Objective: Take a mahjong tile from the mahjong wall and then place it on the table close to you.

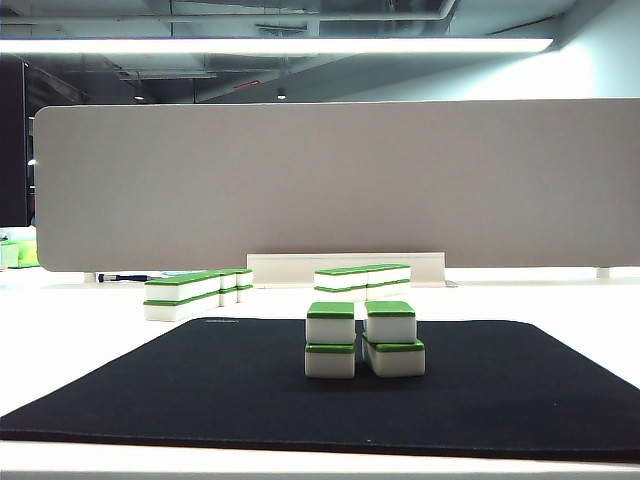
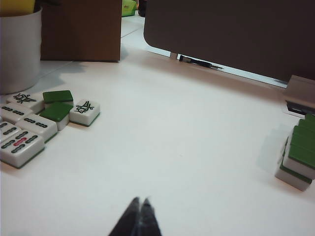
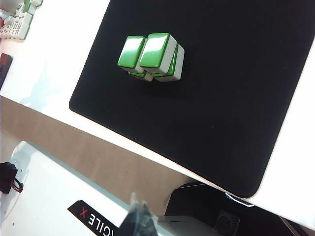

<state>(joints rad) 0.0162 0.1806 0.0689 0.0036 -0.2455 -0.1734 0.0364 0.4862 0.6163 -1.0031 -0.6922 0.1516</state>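
Exterior view: no tile is held; left gripper [image 2: 140,204] and right gripper [image 3: 139,211] are pressed together, so neither is spread above the mahjong wall [image 1: 364,338] at twelve o'clock on the mat [image 1: 520,390].

The right wrist view is looking down on the white table [image 3: 59,54], where a large black mat [image 3: 231,103] with rounded corners is lying. On the mat, four tiles with green tops and white sides [image 3: 152,56] are standing as two stacks of two, side by side and touching. More green-and-white tiles [image 3: 17,22] are lying off the mat at the far corner of the table. The right end effector [image 3: 139,219] is showing only as dark fingertips pressed together, shut and holding nothing, hanging beyond the table edge, well apart from the stacked tiles, above a white robot housing [image 3: 44,196] that is bearing a black label with white lettering.
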